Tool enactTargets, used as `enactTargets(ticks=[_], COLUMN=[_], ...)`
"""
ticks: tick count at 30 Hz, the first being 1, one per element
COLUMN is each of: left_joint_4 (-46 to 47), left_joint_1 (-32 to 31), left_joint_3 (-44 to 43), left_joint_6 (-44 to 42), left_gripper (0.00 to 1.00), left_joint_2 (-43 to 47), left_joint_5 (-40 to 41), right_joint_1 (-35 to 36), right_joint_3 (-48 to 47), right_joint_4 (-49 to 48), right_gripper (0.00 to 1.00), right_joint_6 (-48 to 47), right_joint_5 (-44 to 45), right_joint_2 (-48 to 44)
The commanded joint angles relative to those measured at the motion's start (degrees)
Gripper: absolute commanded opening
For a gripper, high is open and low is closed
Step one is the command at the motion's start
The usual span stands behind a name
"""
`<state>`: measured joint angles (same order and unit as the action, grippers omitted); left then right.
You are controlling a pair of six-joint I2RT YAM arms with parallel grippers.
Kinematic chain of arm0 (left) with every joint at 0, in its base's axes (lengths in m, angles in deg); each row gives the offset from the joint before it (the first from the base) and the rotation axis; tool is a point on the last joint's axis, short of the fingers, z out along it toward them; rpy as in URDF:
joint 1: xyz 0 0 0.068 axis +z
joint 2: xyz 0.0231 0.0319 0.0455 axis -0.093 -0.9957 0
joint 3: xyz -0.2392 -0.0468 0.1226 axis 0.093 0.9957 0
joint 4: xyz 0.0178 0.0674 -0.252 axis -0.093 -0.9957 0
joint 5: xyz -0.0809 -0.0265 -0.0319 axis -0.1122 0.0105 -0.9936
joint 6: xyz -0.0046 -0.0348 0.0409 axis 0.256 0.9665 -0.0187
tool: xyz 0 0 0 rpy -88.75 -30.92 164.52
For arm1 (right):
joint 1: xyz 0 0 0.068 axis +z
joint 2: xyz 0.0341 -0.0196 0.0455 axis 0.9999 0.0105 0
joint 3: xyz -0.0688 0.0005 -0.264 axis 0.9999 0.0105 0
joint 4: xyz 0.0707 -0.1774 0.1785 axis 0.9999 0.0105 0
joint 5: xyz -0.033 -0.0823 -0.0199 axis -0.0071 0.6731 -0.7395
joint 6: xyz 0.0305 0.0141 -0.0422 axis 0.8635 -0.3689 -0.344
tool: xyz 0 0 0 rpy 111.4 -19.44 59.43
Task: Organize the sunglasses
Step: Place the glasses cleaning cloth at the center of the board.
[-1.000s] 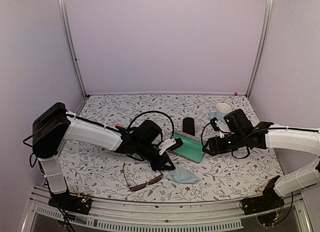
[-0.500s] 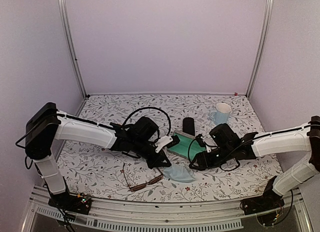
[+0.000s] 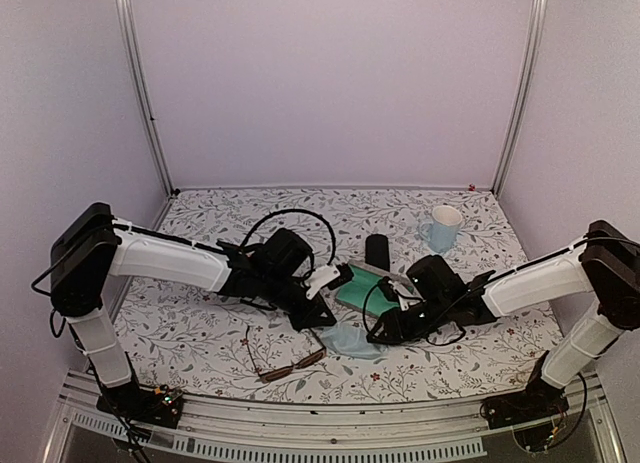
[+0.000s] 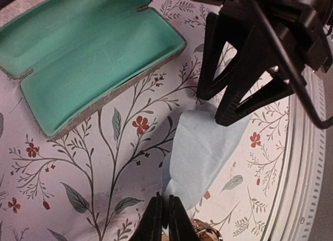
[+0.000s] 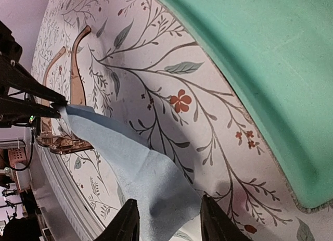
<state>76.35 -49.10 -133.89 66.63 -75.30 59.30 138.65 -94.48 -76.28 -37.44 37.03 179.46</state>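
- Across the lower half of the top view, a floral-patterned table [image 3: 200, 323] carries everything.
- An open grey rectangular case with green lining [image 3: 372, 291] lies at centre.
- A pale blue cloth [image 3: 350, 340] lies just below it. The left hand [image 4: 162, 216] is pinched tight on one corner, and the right hand [image 5: 168, 199] straddles the other end, fingers apart.
- Thin dark brown sunglasses [image 3: 288, 364] lie lower left of the cloth.

The left arm [image 3: 170, 261] and right arm [image 3: 530, 283] have white shells, black joints and looping black cables [image 3: 290, 221].
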Motion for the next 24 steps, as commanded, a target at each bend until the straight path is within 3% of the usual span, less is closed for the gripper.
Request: enactTargets(ticks=[1, 5, 11, 18, 24], left_joint_4=[-0.16, 0.71, 2.78, 4.17, 2.53], left_joint_1=[1.4, 1.48, 1.36, 0.57, 0.38], left_joint_3=[0.59, 0.76, 1.1, 0.29, 0.5], left_joint_6=[-0.99, -0.7, 0.51, 1.47, 1.65], left_gripper=[0.06, 0.0, 0.0, 0.0, 0.0], left_joint_2=[-0.73, -1.04, -1.52, -1.46, 1.44], left_joint_5=[-0.53, -2.0, -5.13, -6.6, -4.38], right_joint_1=[0.83, 1.02, 1.02, 1.05, 1.11], right_joint_3=[-1.38, -2.16, -2.72, -2.0, -0.58], right_joint_4=[-3.8, -2.44, 2.84, 7.54, 2.58], right_gripper=[0.35, 0.21, 0.0, 0.02, 0.26], right_joint_6=[0.91, 0.43, -0.51, -0.41, 1.72], right_joint_5=[-2.78, -2.31, 1.44, 5.36, 4.41], right_joint_2=[2.23, 1.43, -4.61, -10.18, -6.02])
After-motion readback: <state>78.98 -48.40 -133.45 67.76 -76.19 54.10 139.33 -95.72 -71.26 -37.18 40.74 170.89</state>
